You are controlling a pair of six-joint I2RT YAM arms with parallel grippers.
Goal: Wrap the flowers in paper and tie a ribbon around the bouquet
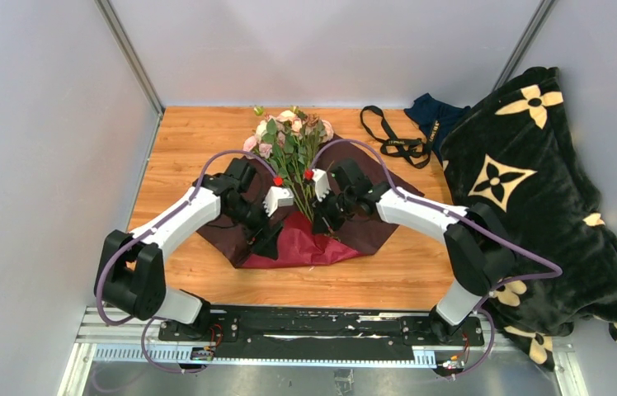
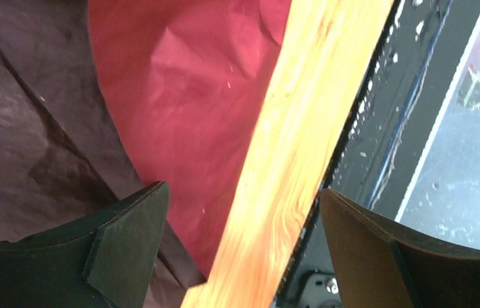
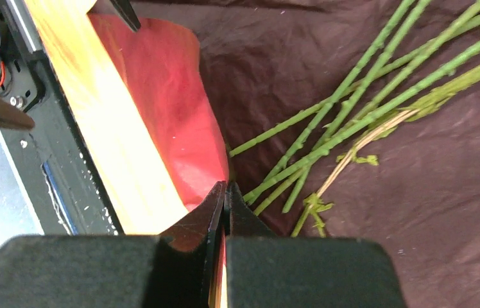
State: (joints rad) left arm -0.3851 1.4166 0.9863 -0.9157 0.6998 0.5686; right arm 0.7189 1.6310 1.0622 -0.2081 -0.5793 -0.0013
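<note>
The flowers (image 1: pixel 289 132), pale pink and cream roses, lie with their green stems (image 3: pixel 353 115) on the dark red paper (image 1: pixel 371 231) in the middle of the wooden table. The paper's near edge is folded up, its brighter red side (image 2: pixel 186 83) showing. My left gripper (image 1: pixel 268 241) hangs open over the paper's near left part, and its fingers (image 2: pixel 128 244) hold nothing. My right gripper (image 3: pixel 226 186) is shut just beside the stem ends, and the edge of the raised red fold (image 3: pixel 180 109) runs into its tips. The black ribbon (image 1: pixel 396 140) lies loose at the back right.
A black blanket with cream flower motifs (image 1: pixel 536 190) is heaped along the right side, with a navy cloth (image 1: pixel 433 111) at its far end. The table's near edge (image 2: pixel 289 160) and the black mounting rail (image 1: pixel 305 326) lie on the near side of the paper. Grey walls close in the sides.
</note>
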